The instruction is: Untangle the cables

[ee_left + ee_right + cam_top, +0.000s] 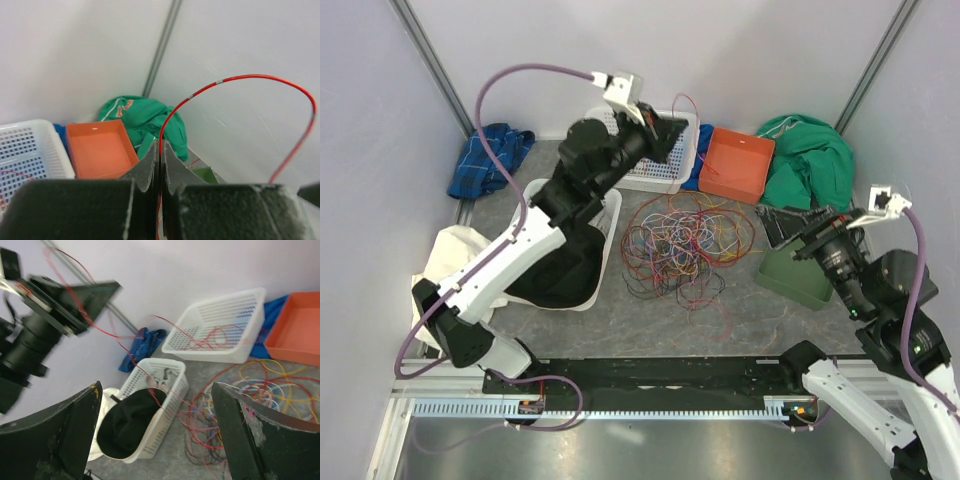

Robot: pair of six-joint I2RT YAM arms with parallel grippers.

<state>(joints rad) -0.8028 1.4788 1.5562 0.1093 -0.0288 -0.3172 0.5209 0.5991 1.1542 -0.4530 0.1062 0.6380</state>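
The cables lie in a loose many-coloured tangle point(685, 240) on the grey table between the two arms; the tangle also shows in the right wrist view point(240, 405). My left gripper point(665, 130) is raised above the far white basket and is shut on a red cable point(250, 76), which arcs out past its closed fingertips point(150, 160). In the right wrist view that red cable point(125, 347) hangs from the left gripper down over the near basket to the tangle. My right gripper point(795, 222) is open and empty, right of the tangle, its fingers point(60, 435) wide apart.
A white basket point(660, 165) with a few wires stands at the back. A second white basket point(610, 215) holding black cloth is left of the tangle. An orange tray point(735, 165), green cloth point(810, 155), a green tray point(800, 275), blue cloth point(490, 155) and white cloth point(455, 255) ring the area.
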